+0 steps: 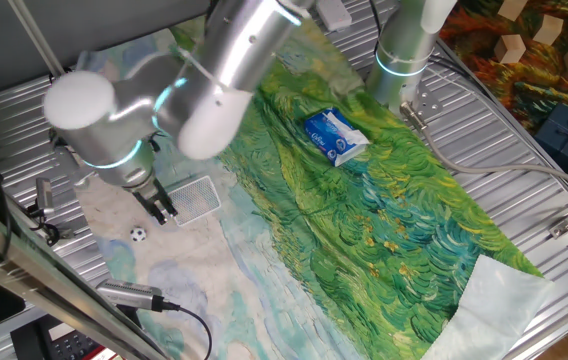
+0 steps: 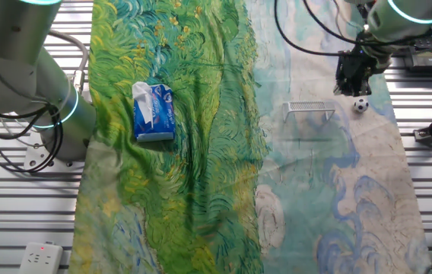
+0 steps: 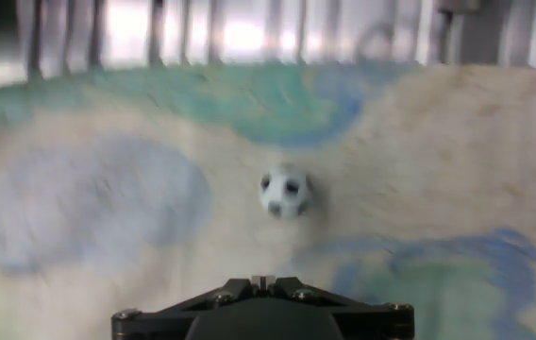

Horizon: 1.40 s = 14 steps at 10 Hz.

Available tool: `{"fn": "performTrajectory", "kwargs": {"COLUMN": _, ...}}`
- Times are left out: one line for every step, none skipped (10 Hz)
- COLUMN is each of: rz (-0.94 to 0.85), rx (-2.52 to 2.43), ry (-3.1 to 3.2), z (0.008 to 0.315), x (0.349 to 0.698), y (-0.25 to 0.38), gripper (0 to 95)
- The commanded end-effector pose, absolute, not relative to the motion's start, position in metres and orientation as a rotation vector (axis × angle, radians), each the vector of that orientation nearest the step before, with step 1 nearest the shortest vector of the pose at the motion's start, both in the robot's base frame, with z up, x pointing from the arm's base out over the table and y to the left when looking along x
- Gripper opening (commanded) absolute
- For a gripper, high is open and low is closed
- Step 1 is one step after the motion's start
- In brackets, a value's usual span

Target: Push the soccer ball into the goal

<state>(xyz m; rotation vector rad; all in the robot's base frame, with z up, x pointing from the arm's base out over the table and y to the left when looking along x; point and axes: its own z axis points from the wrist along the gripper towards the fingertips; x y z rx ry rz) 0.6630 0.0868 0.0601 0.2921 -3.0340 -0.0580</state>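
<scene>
Lying at lower left of one fixed view, the soccer ball (image 1: 138, 234) is seen apart from the goal (image 1: 195, 197), with the gripper (image 1: 161, 210) hung between them, apparently closed and empty. A glancing push could send the ball wide. Ball detail is given by the hand view, but the goal is shown only by fixed views.

Gripper (image 3: 263, 304) fingertips in sight near the hand view's lower edge; ball (image 3: 285, 192) blurred; jaws closed.
</scene>
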Motion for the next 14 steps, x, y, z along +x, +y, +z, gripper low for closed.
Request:
{"fn": "performTrajectory", "kwargs": {"rz": -0.115, "rx": 0.167, "ry": -3.083, "z": 0.052, "x": 0.678, "y": 0.104, "gripper": 0.0}}
{"fn": "performTrajectory", "kwargs": {"rz": -0.11, "rx": 0.141, "ry": -3.085, "z": 0.048, "x": 0.688, "y": 0.113, "gripper": 0.0}}
{"fn": "performTrajectory", "kwargs": {"rz": -0.106, "rx": 0.128, "ry": -3.094, "z": 0.044, "x": 0.697, "y": 0.118, "gripper": 0.0}}
{"fn": "performTrajectory", "kwargs": {"rz": -0.099, "rx": 0.123, "ry": -3.097, "z": 0.042, "x": 0.703, "y": 0.12, "gripper": 0.0}}
{"fn": "performTrajectory", "kwargs": {"rz": -0.092, "rx": 0.121, "ry": -3.099, "z": 0.038, "x": 0.706, "y": 0.121, "gripper": 0.0}}
{"fn": "performTrajectory", "kwargs": {"rz": -0.072, "rx": 0.127, "ry": -3.115, "z": 0.031, "x": 0.706, "y": 0.12, "gripper": 0.0}}
{"fn": "performTrajectory", "kwargs": {"rz": -0.066, "rx": 0.126, "ry": -3.128, "z": 0.028, "x": 0.706, "y": 0.12, "gripper": 0.0}}
{"fn": "performTrajectory", "kwargs": {"rz": -0.041, "rx": 0.128, "ry": -3.138, "z": 0.028, "x": 0.706, "y": 0.12, "gripper": 0.0}}
{"fn": "performTrajectory", "kwargs": {"rz": -0.015, "rx": 0.14, "ry": -3.142, "z": 0.03, "x": 0.707, "y": 0.119, "gripper": 0.0}}
{"fn": "performTrajectory", "kwargs": {"rz": -0.01, "rx": 0.144, "ry": -3.143, "z": 0.032, "x": 0.709, "y": 0.118, "gripper": 0.0}}
{"fn": "performTrajectory", "kwargs": {"rz": -0.001, "rx": 0.145, "ry": -3.151, "z": 0.032, "x": 0.709, "y": 0.118, "gripper": 0.0}}
{"fn": "performTrajectory", "kwargs": {"rz": 0.003, "rx": 0.153, "ry": -3.169, "z": 0.032, "x": 0.71, "y": 0.118, "gripper": 0.0}}
{"fn": "performTrajectory", "kwargs": {"rz": 0.012, "rx": 0.166, "ry": -3.184, "z": 0.034, "x": 0.713, "y": 0.119, "gripper": 0.0}}
{"fn": "performTrajectory", "kwargs": {"rz": 0.024, "rx": 0.175, "ry": -3.184, "z": 0.036, "x": 0.717, "y": 0.119, "gripper": 0.0}}
